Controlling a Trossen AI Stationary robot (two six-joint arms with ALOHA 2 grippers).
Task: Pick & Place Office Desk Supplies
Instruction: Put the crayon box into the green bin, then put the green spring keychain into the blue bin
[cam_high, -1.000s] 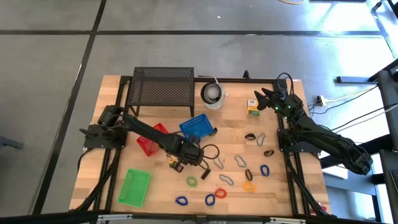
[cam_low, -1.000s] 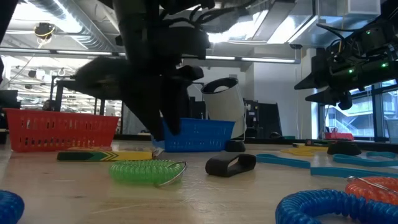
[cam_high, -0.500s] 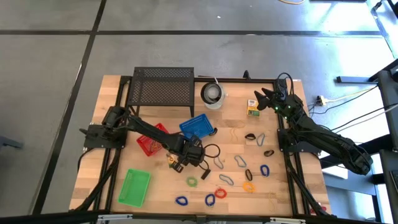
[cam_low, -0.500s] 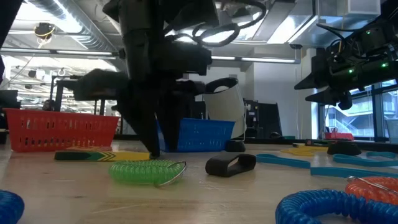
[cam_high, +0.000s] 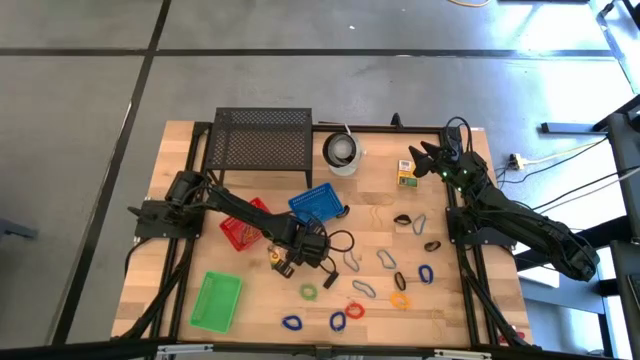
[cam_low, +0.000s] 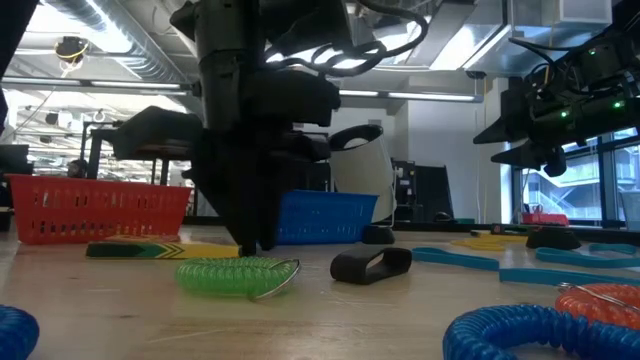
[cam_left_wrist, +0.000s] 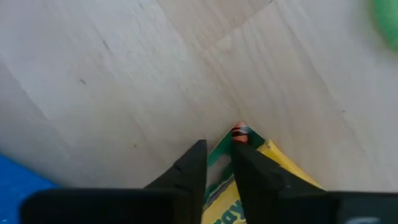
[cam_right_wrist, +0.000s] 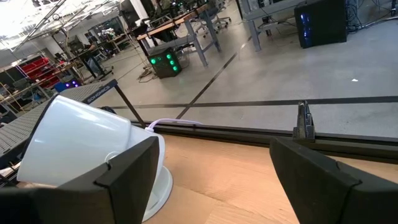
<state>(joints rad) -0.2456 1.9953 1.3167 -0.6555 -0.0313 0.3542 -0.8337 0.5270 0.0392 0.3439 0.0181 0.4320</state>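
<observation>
Two hands in view. We see the left hand (cam_high: 283, 262) down at mid-bench, just near of the red basket (cam_high: 243, 223), its fingers (cam_left_wrist: 189, 174) pinched almost together on the corner of a flat yellow-and-green box (cam_left_wrist: 250, 183) lying on the bench (cam_high: 260, 315). Step in hand, we judge: grasping. Next: open the fingers again. Right hand (cam_high: 425, 158) waits wide open, empty, far right.
</observation>
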